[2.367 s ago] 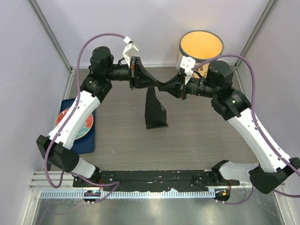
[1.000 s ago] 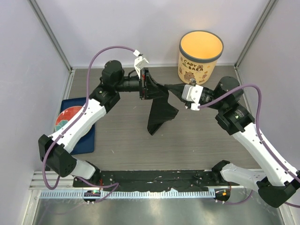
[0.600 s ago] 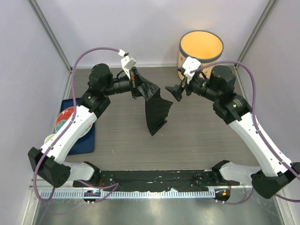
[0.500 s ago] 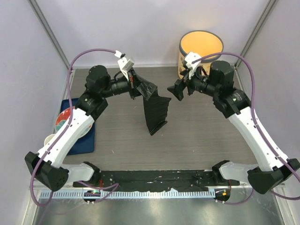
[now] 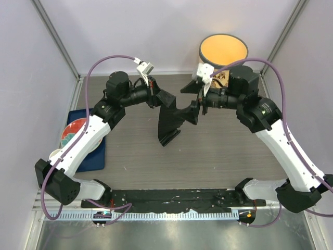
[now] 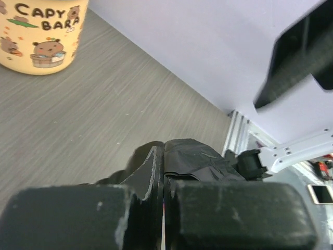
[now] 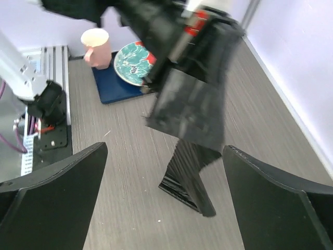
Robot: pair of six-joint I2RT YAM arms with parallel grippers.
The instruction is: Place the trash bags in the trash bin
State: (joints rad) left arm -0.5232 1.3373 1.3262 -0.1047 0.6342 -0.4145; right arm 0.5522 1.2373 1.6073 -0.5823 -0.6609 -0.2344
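Black film is pinched in your left gripper point(image 5: 154, 97). Its jaws are pressed tight together on the top of the trash bag point(image 5: 169, 121). The bag hangs from them in a crumpled fold, and its lower end hangs free above the table point(image 5: 223, 156).

Your right gripper point(image 5: 191, 100) faces it with its jaws spread wide and nothing between them. In the right wrist view its two fingers point(image 7: 52, 198) frame the hanging bag, with open room on both sides. From above, you cannot tell whether the nearer finger grazes the bag's edge.

The trash bin point(image 6: 39, 36) stands upright behind the right gripper's wrist, at the far edge of the table by the back wall. It is well apart from the bag.

Bare grey wood-grain surface runs under both tools and back towards the arm bases. Behind the left gripper, beside its arm and near the left wall, a blue mat point(image 7: 112, 86) carries a patterned plate point(image 7: 132, 60). A beige cup point(image 7: 96, 44) stands just beside the plate. Pale lilac walls close three sides.
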